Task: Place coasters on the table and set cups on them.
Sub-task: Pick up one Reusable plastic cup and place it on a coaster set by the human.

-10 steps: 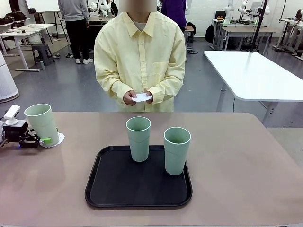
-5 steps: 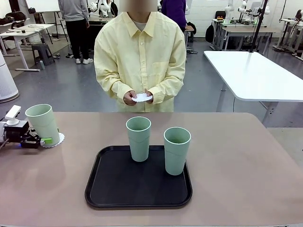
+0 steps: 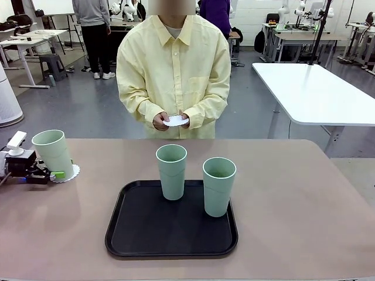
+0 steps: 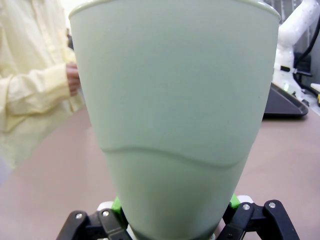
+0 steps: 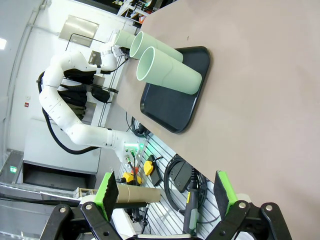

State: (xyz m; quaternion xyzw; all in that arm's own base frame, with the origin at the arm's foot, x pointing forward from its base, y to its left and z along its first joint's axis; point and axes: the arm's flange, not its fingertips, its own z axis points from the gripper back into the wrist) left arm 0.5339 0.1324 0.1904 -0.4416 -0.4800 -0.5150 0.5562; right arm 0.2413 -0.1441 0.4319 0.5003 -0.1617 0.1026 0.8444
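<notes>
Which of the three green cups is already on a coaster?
The far-left cup: it stands on a white coaster on the table. The other two cups stand on the black tray.

No writing, label, brand name, number or sign can be read on anything shown, whether near or far off.

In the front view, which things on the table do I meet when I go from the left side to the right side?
Left cup, standing on a coaster → middle cup on the black tray → right cup, also on the tray.
</notes>
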